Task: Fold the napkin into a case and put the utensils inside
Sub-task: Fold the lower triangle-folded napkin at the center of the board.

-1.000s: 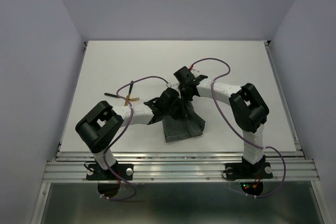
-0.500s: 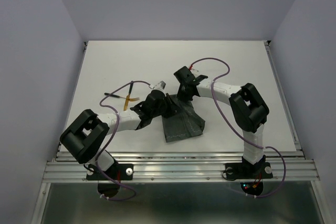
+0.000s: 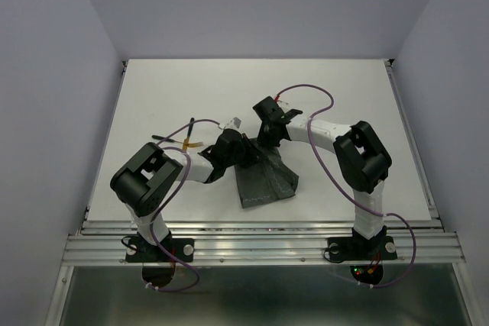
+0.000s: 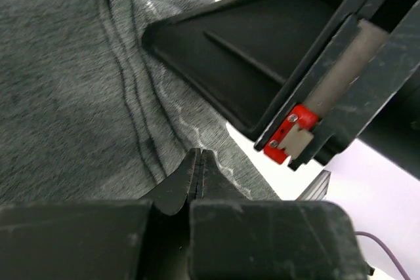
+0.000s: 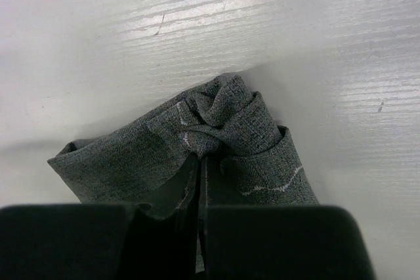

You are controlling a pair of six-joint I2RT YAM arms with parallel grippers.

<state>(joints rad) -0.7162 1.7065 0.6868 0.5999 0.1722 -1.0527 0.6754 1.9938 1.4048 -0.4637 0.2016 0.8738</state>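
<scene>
The dark grey-green napkin [image 3: 264,179] lies partly folded and bunched on the white table near the front. My left gripper [image 3: 243,150] is shut at the napkin's upper left edge. In the left wrist view its fingertips [image 4: 199,157] pinch the cloth [image 4: 72,77] right at the light stitched hem. My right gripper [image 3: 267,140] is shut on the napkin's far corner. The right wrist view shows the cloth [image 5: 223,119] gathered in a knot-like bunch at its tips [image 5: 200,157]. The gold utensils [image 3: 188,145] lie on the table to the left, apart from both grippers.
A thin dark piece [image 3: 163,138] lies beside the gold utensils. The right gripper's black body with a red part [image 4: 286,137] sits very close to the left fingers. The table's metal front rail [image 3: 260,243] runs under the arm bases.
My left arm swung its elbow out to the left and came back, the wrist staying at the napkin's edge. The right arm and the napkin have barely moved.
</scene>
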